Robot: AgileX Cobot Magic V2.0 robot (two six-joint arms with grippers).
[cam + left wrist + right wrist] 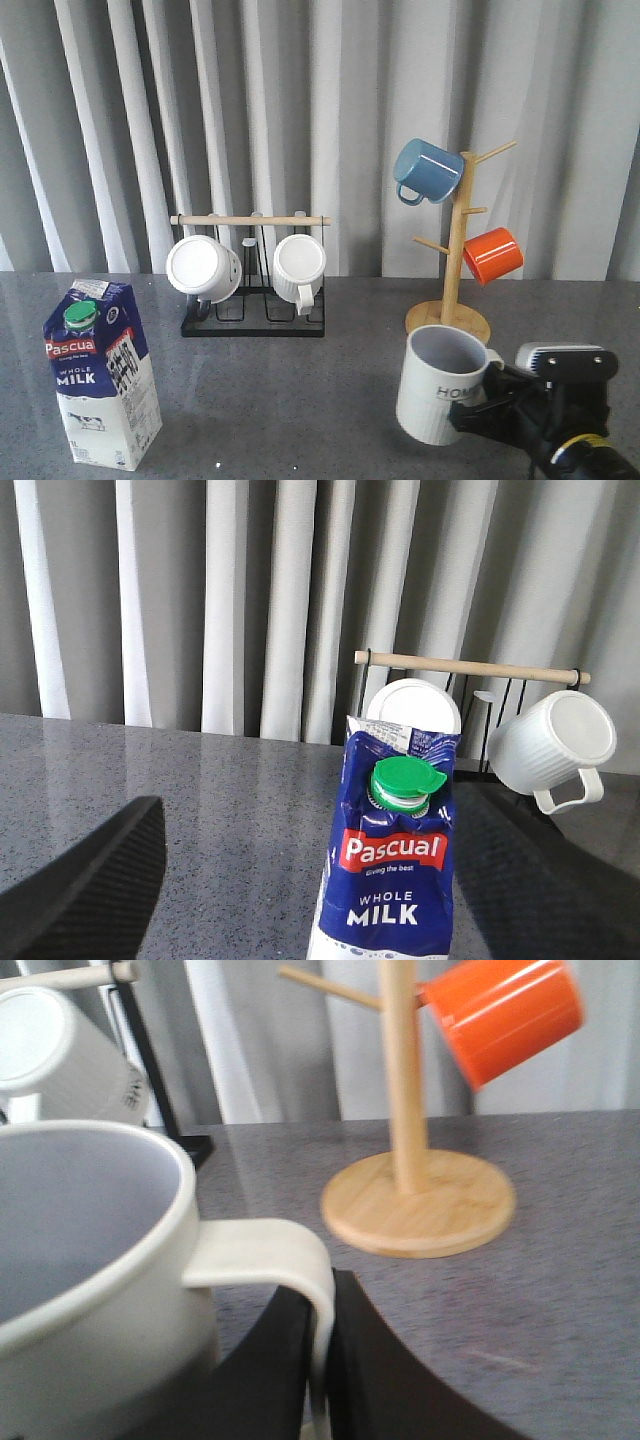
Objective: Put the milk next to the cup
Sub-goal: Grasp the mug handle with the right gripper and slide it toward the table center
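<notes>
Two containers mattered on the speckled grey stone-look table [300, 400]: the tall blue-and-white gable-top milk carton [100, 372] with its green round cap and red "Pascual" label, and the cream-white ribbed mug [442, 384] with black "HOME" lettering. The carton stood upright at the near left of the table, cap on, well apart from the mug at the near right. The mug's grey inside looked empty as far as my right wrist camera saw into it. My right gripper [322, 1360] was pinched on the mug's flat looped handle, one black finger to each side of it, and the mug was tilted, its top leaning to the right; whether its base touched the table I could not tell. My left gripper [300, 880] was spread wide, its dark textured fingers [85, 885] either side of the carton without touching it. Behind, a black wire rack [253, 312] with a pale wooden rail carried two glossy white mugs tipped on their sides, the left one [203, 268] smooth, the right one [299, 264] ribbed in the left wrist view. To the right a light wooden mug tree [452, 290] on a round base held a glazed blue mug [427, 171] and a glazed orange mug [493, 254] on its pegs. Grey and white pleated curtains [320, 120] hung behind.
</notes>
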